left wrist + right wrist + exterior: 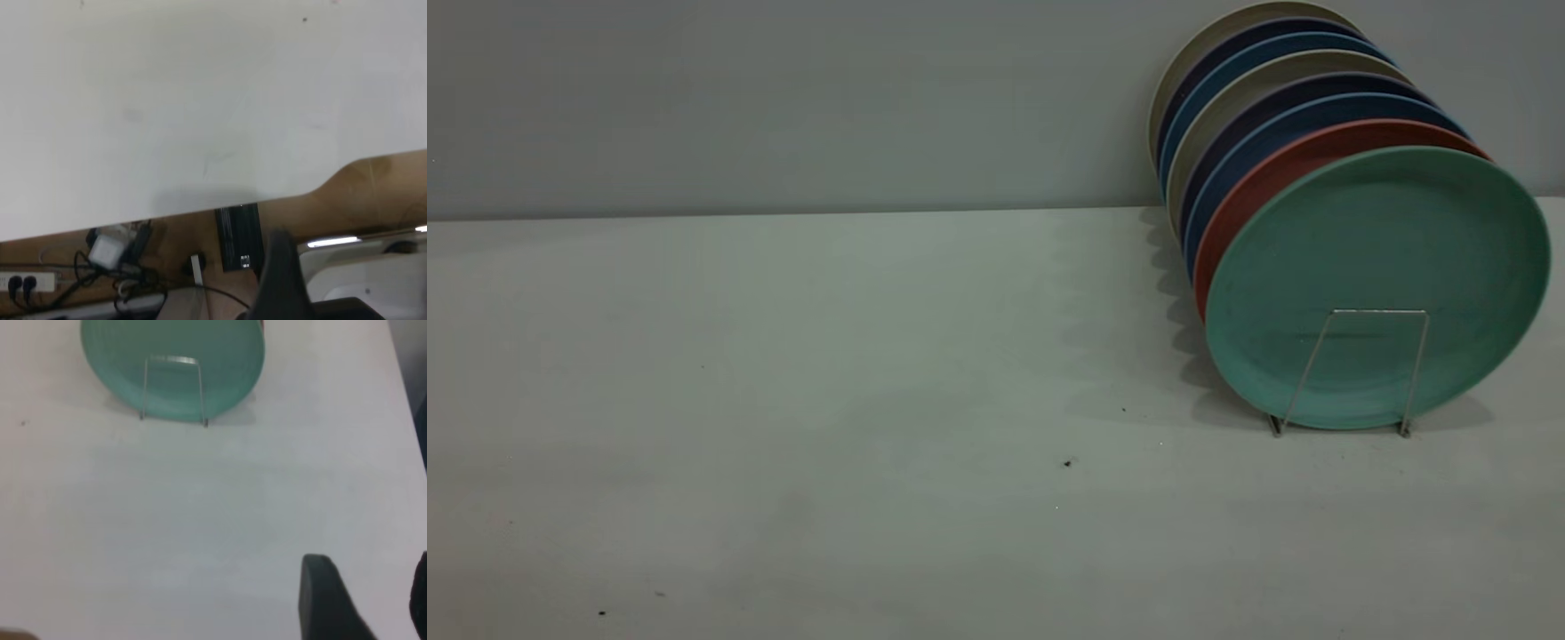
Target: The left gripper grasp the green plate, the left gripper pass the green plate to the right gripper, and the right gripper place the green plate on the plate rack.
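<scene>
The green plate [1378, 284] stands upright in the front slot of the plate rack [1378, 312], leaning back on the plates behind it. A low wire loop crosses its lower face. No arm shows in the exterior view. In the right wrist view the green plate [173, 360] and the plate rack [200, 393] lie well away from my right gripper [370, 590], which is open over bare table with nothing between its fingers. In the left wrist view my left gripper [285, 283] hangs past the table's edge, far from the plate.
Behind the green plate stand a salmon-pink plate [1272, 173], blue plates [1267, 129] and beige ones, filling the rack back to the wall. Beyond the table edge [200, 210] lie a power strip [27, 282], cables and a black box [238, 237] on the floor.
</scene>
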You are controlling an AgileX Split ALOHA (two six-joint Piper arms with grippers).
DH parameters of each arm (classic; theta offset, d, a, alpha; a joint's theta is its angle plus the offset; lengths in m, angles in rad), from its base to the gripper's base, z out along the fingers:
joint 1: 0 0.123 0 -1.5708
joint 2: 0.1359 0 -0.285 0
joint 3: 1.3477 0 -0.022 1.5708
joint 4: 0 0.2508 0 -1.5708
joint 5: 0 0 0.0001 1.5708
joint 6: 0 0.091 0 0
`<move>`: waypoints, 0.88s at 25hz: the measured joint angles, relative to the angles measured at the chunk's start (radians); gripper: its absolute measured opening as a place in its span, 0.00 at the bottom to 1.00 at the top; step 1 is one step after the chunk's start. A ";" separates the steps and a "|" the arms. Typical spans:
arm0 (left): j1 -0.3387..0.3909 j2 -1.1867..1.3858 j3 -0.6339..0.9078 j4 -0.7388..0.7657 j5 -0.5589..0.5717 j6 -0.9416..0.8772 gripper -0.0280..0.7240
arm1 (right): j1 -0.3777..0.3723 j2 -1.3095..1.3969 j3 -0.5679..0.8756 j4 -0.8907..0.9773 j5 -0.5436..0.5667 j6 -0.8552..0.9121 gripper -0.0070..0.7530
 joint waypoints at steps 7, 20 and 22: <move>0.000 -0.071 0.000 0.000 0.002 -0.002 0.82 | 0.000 -0.001 0.000 0.001 0.003 0.000 0.44; 0.000 -0.259 0.000 0.000 0.006 -0.003 0.82 | 0.039 -0.002 0.000 0.004 0.003 0.000 0.44; 0.000 -0.315 0.000 0.000 0.009 -0.003 0.82 | 0.039 -0.002 0.000 0.004 0.003 0.000 0.44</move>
